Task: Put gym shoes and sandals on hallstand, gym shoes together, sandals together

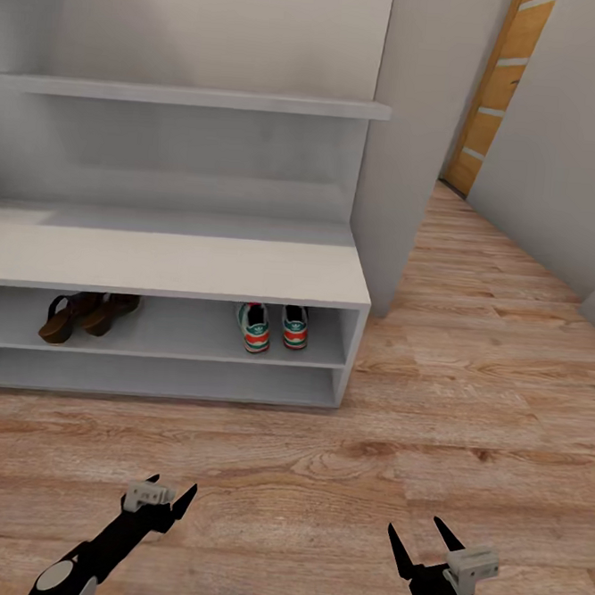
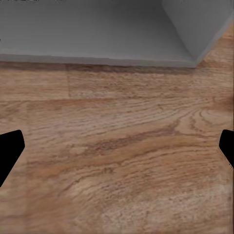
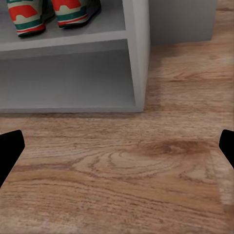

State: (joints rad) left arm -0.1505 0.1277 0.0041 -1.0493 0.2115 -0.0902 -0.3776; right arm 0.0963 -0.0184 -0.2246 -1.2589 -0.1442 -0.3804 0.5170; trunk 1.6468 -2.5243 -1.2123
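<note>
Wood-grain plank flooring, the corridor floor [image 1: 467, 418], occupies the foreground beneath both of my arms. Nearest to me, my left gripper [image 1: 163, 499] hangs above the planks with its jaws spread and nothing between them. My right gripper [image 1: 421, 544] hangs likewise, jaws spread and released, well apart from the left. Beyond the bare strip of floor stands the hallstand [image 1: 175, 265], its lower tier vacant. On its upper tier, at the right end, the two gym shoes [image 1: 273, 326] sit side by side, heels toward me; in the right wrist view they [image 3: 46, 13] appear just above the tier edge. At the left end of the same tier, the two sandals [image 1: 86, 315] rest close together, one tilted. Farther back, an orange door [image 1: 497, 90] closes the corridor.
</note>
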